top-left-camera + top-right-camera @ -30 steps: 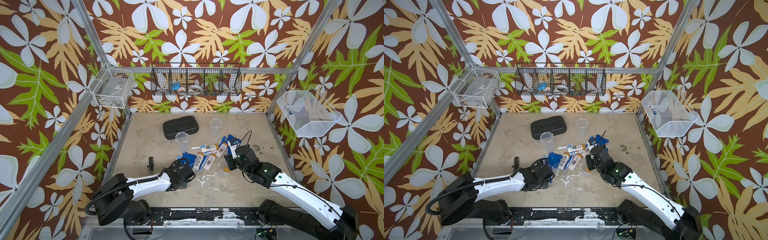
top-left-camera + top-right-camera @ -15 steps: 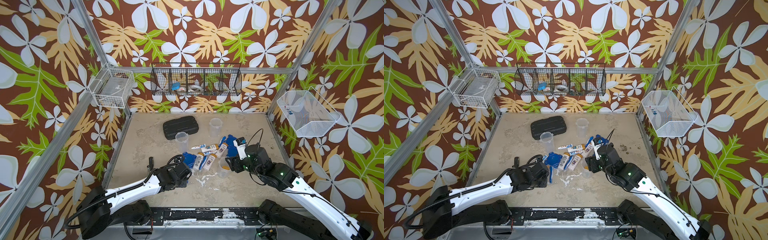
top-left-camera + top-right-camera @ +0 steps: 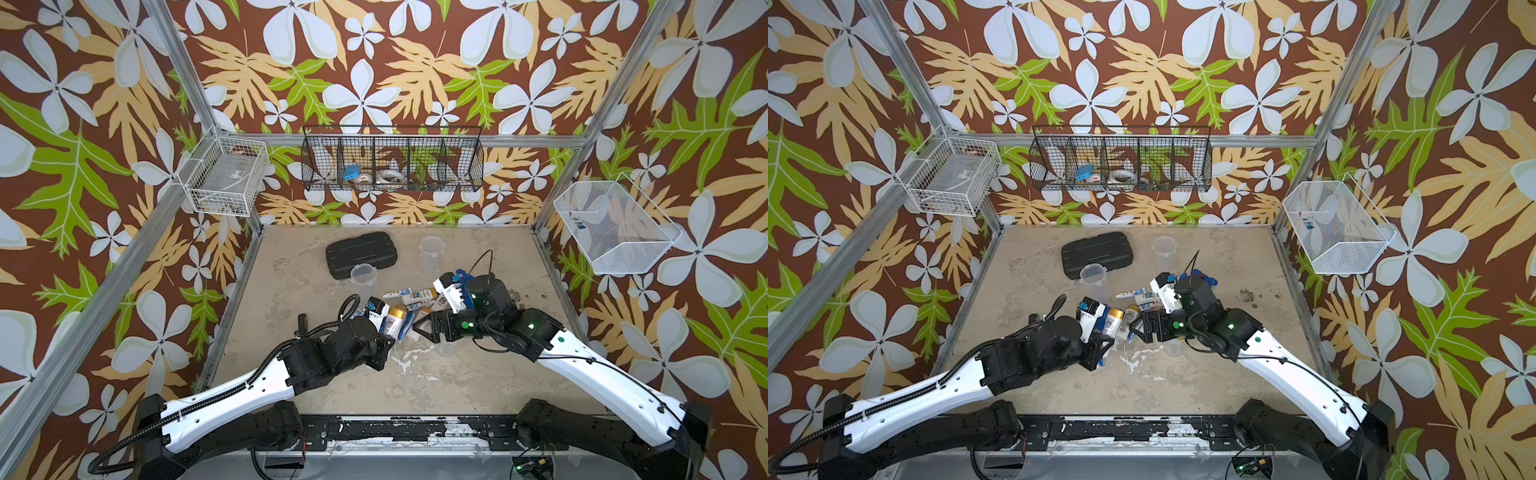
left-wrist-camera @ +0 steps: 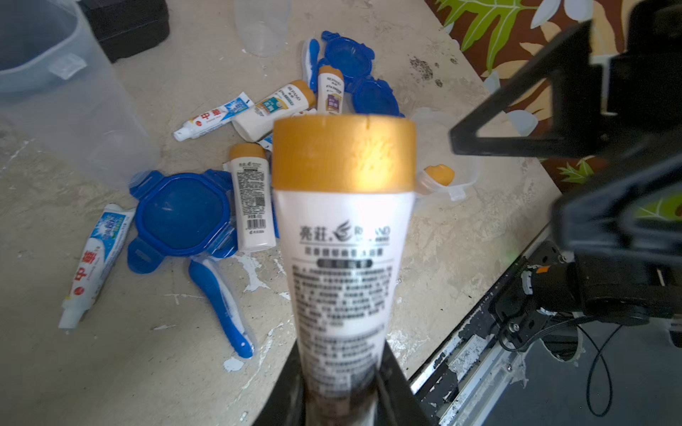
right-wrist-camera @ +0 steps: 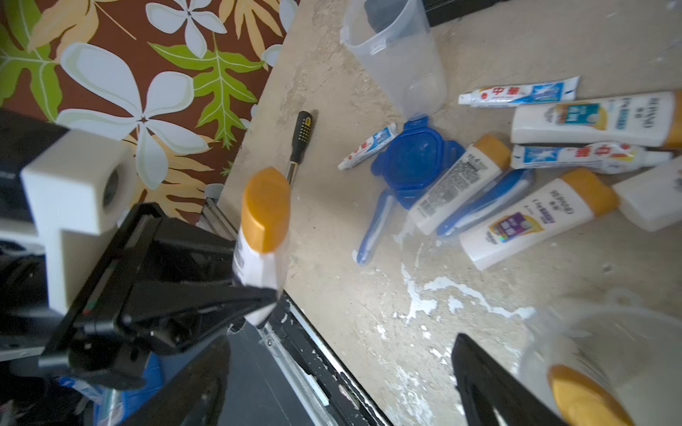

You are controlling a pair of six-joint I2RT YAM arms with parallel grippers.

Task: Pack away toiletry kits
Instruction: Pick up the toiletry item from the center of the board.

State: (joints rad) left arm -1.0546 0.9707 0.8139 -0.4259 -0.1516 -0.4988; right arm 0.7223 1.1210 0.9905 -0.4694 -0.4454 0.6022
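Your left gripper is clamped on the lower end of a white bottle with an orange-tan cap. It holds the bottle clear of the table, at the near left edge of the heap.

Your right gripper has its jaws wide apart and grips nothing. It hangs just right of the held bottle, high over a clear tumbler that has one capped bottle inside. No finger touches that tumbler.

The rest of the kit lies loose in mid-table, just far of both grippers. There you see more loose bottles, toothpaste tubes, blue toothbrushes and blue clip lids, some overlapping.

Farther back, the left tumbler stands upright just near of the black ribbed case. The far tumbler stands to the case's right. A black-handled screwdriver lies left of the heap.
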